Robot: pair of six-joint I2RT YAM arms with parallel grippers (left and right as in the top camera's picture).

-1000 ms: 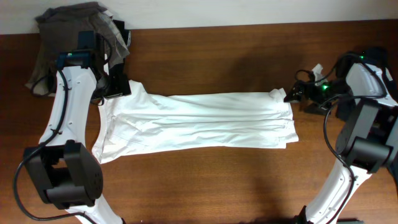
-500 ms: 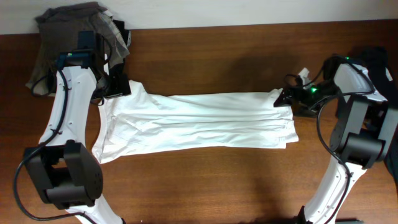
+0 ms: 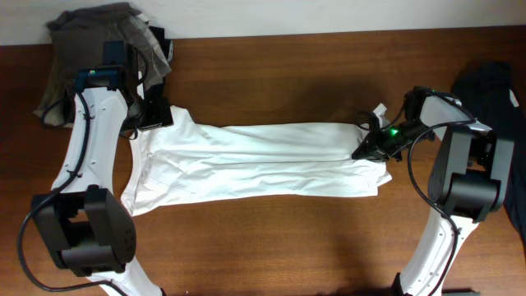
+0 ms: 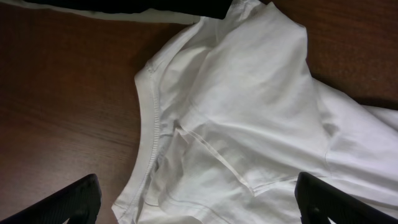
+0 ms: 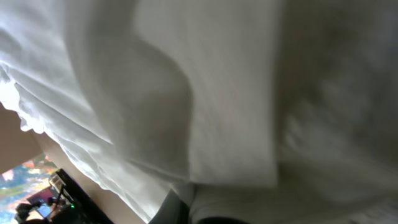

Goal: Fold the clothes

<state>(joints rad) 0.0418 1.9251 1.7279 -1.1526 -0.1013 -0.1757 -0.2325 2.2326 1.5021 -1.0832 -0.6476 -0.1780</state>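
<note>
Mostly cloth-filled right view | right gripper [image 3: 364, 150] apparently pinching T-shirt [image 3: 263, 156] edge | left gripper [image 4: 198, 186] wide

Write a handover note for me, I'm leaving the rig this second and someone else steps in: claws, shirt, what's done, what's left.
Left claw: open, over the collar end of the T-shirt, holding nothing.
Right claw: shut on the T-shirt's hem end, about midway across.
T-shirt: flat on the table as a long band, collar to the left, hem to the right.
Done: the sides look folded in lengthwise.
Left: the crosswise fold, probably hem toward collar; the collar end is not yet gripped.
</note>
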